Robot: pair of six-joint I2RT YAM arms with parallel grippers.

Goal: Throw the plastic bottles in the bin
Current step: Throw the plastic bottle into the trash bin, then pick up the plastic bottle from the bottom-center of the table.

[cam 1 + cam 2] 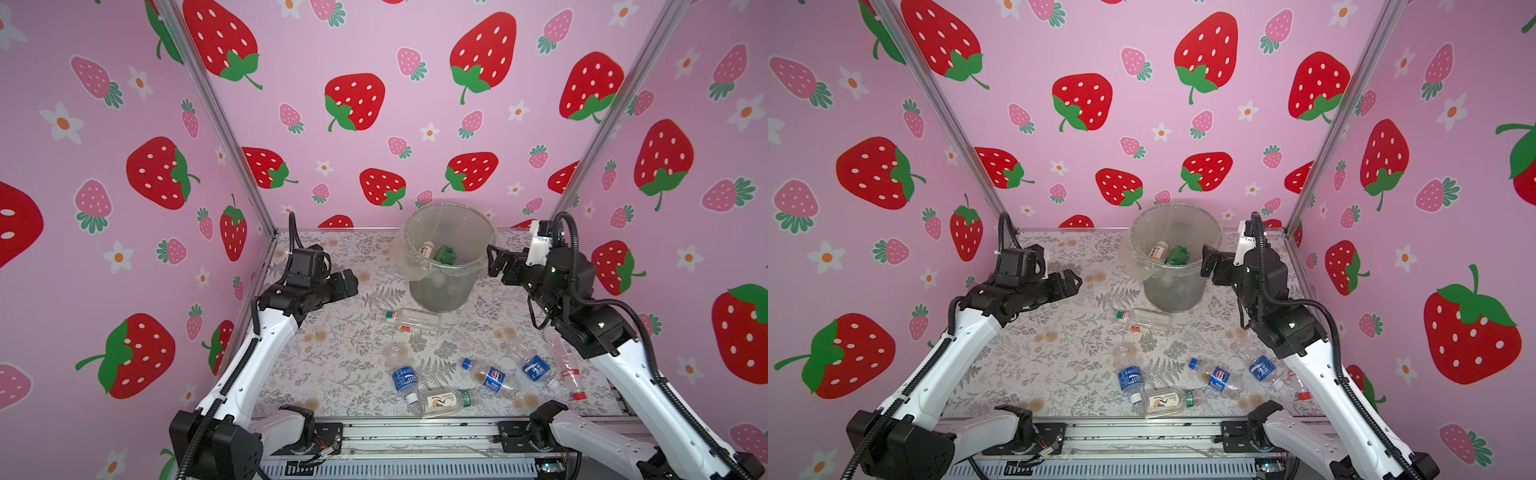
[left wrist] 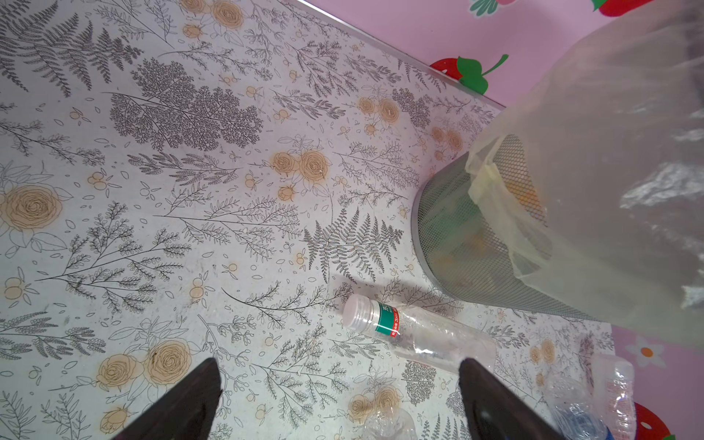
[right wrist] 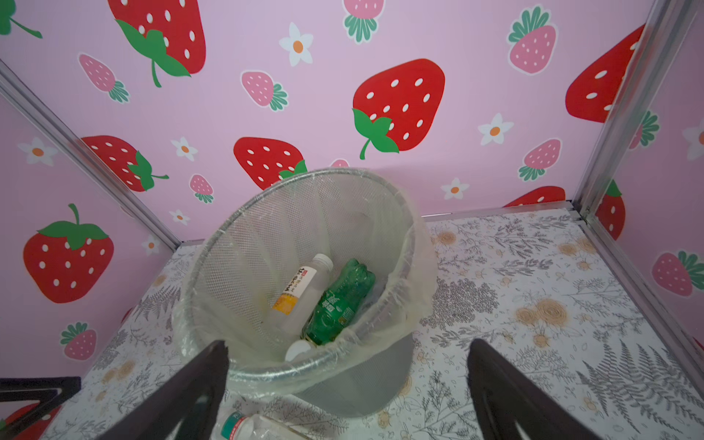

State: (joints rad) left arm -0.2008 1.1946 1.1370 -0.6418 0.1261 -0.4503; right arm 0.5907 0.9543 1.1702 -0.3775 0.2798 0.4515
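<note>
Six bottles lie loose on the counter [image 1: 332,365]; at least two more are in the bin [image 1: 440,291]. The bin stands upright near the back wall, clear liner folded over its rim.

Inside it, right wrist view: green bottle [image 3: 339,301] leaning beside white-capped bottle [image 3: 301,289] with an orange-and-white label.

At the bin's foot: clear bottle [image 1: 409,318] with a green-red label.

Front group: blue-labelled bottle [image 1: 402,374], Pepsi bottle [image 1: 490,376], second blue-labelled bottle [image 1: 534,368], white-labelled bottle [image 1: 444,401] nearest the front edge. Red-capped bottle [image 1: 567,365] lies partly under the right arm.

Left hand [image 1: 345,283]: released, fingers spread, nothing between them, above the counter left of the bin, well apart from it.

Right hand [image 1: 498,264]: released, empty, just beside the bin's rim.
</note>
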